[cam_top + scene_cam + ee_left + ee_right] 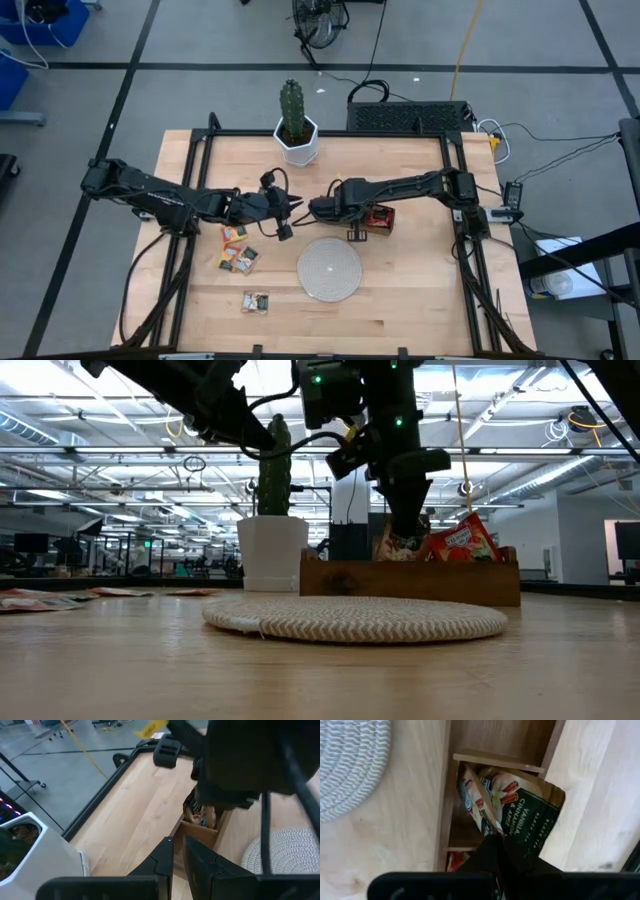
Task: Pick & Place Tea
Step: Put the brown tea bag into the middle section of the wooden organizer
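Right gripper (492, 842) pressed fully shut, tip down inside the middle compartment of the wooden tray (445, 805), touching a green tea sachet (527, 817) standing on edge there; whether pinched, cannot tell. Left gripper (290, 208) narrowed on nothing, hovering mid-bench near the tray. Loose sachets (238, 250) flat toward the bench's left edge, nearer the left arm.

One tray (377, 222) — one disc (329, 269)

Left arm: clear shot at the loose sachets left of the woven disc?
Probably yes. The sachets lie bare on the table just below the left claw; right claw is over at the tray.
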Available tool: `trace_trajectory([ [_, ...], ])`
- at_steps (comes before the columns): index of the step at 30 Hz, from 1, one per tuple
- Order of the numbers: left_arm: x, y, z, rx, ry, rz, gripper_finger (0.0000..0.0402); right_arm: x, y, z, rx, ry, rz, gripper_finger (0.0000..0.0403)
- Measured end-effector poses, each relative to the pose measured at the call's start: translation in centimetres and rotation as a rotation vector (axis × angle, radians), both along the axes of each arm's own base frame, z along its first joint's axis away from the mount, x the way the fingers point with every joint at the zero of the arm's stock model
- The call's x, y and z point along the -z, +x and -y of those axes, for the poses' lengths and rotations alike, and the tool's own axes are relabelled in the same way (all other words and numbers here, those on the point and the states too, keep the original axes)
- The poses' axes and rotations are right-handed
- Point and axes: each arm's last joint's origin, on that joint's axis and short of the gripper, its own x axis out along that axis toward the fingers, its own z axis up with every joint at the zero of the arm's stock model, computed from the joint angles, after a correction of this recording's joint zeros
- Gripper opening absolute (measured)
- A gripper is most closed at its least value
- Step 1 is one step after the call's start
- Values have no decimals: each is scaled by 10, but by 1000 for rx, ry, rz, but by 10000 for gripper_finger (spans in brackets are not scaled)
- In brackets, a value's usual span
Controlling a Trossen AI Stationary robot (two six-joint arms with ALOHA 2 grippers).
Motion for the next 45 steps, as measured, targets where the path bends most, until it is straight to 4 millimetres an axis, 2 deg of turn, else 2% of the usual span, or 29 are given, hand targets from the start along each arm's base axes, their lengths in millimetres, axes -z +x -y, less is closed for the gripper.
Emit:
trace_trajectory([
  [14,0,0,0,-1,-3,3,49,11,5,0,-9,-4,62,5],
  [18,0,0,0,-2,-3,3,49,11,5,0,8,-6,75,26],
  [23,0,0,0,-4,-11,6,49,11,6,1,30,-55,90,76],
  [29,0,0,0,-5,-11,6,49,-7,3,2,-7,-210,150,132],
  [34,0,0,0,-5,-11,6,49,-32,-3,-6,-9,-172,265,149],
  [36,0,0,0,-5,-12,5,49,-40,-5,-12,-24,-72,316,145],
  [38,0,0,0,-6,-13,5,49,-41,-9,-20,-34,11,355,122],
  [42,0,0,0,-6,-13,3,49,-23,-16,-27,-92,68,331,22],
  [45,0,0,0,-6,-12,2,49,-7,-18,-27,-99,67,328,10],
])
